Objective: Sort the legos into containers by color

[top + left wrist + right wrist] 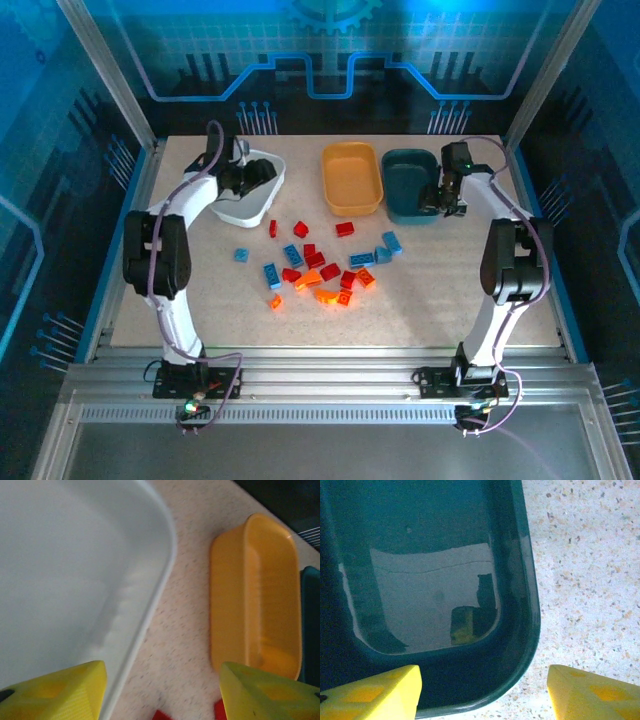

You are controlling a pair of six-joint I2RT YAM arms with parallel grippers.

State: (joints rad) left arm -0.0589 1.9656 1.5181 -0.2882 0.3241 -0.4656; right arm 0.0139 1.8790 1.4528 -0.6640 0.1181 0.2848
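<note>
Figuring the legos will be easy on weight but fiddly on grip; they look like small hard plastic bricks, light, stiff and glossy, so my guess is they'd squirt out of a pinch that lands on a corner; best bet is closing on two flat opposite sides. I'd go for stragglers like the lone blue brick off to the left; the middle ones sit packed together, red, orange and light blue all mixed, so neighbours could get nudged.

Every brick I can see lies loose on the table in front of the three trays; none is lifted. Left gripper hangs over the white tray, jaws apart, nothing between them; right gripper is over the right side of the dark teal tray, jaws likewise spread and bare.

White tray shows no brick in the part I can see; orange-yellow tray, between the other two, looks bare too; the teal floor is shiny with reflections, can't spot a brick there but wouldn't swear to it.
</note>
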